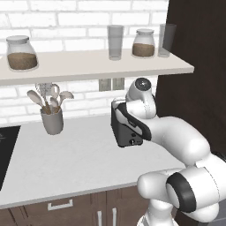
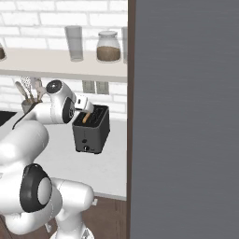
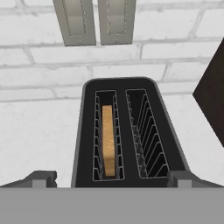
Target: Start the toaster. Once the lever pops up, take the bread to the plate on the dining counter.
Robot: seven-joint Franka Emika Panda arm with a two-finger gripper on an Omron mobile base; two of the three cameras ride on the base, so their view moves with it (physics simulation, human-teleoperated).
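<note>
our pincer (image 3: 112,177) hangs spread wide and empty above the toaster (image 3: 127,131), one fingertip (image 3: 41,178) off each side of its near end, a stance we judge leaves room to come down on the start lever, which we cannot make out here. the bread (image 3: 108,140) stands on edge, deep in the left slot; the right slot holds nothing. the toaster sits on the grey-white worktop (image 1: 66,159), back to the brick wall (image 3: 39,74) beneath two wall sockets (image 3: 94,19), close beside a dark cabinet (image 1: 194,39). a utensil pot (image 1: 52,119) stands well apart.
</note>
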